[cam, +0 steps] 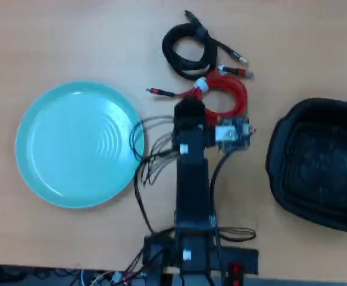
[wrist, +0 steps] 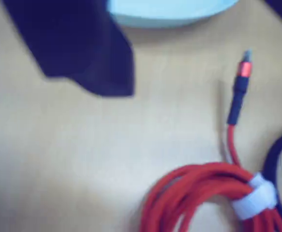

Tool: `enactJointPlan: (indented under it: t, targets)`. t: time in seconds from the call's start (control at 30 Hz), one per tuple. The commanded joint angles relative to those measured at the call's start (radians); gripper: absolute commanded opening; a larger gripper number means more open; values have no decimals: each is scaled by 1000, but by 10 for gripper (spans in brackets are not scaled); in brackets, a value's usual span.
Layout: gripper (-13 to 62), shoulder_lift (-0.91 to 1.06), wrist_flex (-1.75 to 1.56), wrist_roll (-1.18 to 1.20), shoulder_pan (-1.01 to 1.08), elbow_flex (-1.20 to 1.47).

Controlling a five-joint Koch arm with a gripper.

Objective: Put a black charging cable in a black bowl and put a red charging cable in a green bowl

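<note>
While we hover over the red cable (cam: 224,95), gripper (cam: 189,108) state unclear, its coil touches the black cable (cam: 188,50); a sloppy grab could snag both.

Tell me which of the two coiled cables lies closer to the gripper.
The red charging cable, bound by a white strap, lies closer: in the overhead view the gripper sits right at its coil. The black charging cable lies beyond it, farther from the arm.

overhead: green bowl (cam: 54,173) L | black bowl (cam: 319,164) R | black charging cable (cam: 188,50) touching red charging cable (cam: 227,95), betw bowls
</note>
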Motion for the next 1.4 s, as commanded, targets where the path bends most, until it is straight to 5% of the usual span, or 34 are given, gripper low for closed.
enactJointPlan:
  t: [0.0, 0.4, 0.67, 1.37]
  targets:
    - [415, -49, 91, -3, -20, -175]
    - [439, -408, 184, 0, -132, -604]
    - [567, -589, 170, 2, -187, -788]
    - [567, -884, 3, -9, -189, -1207]
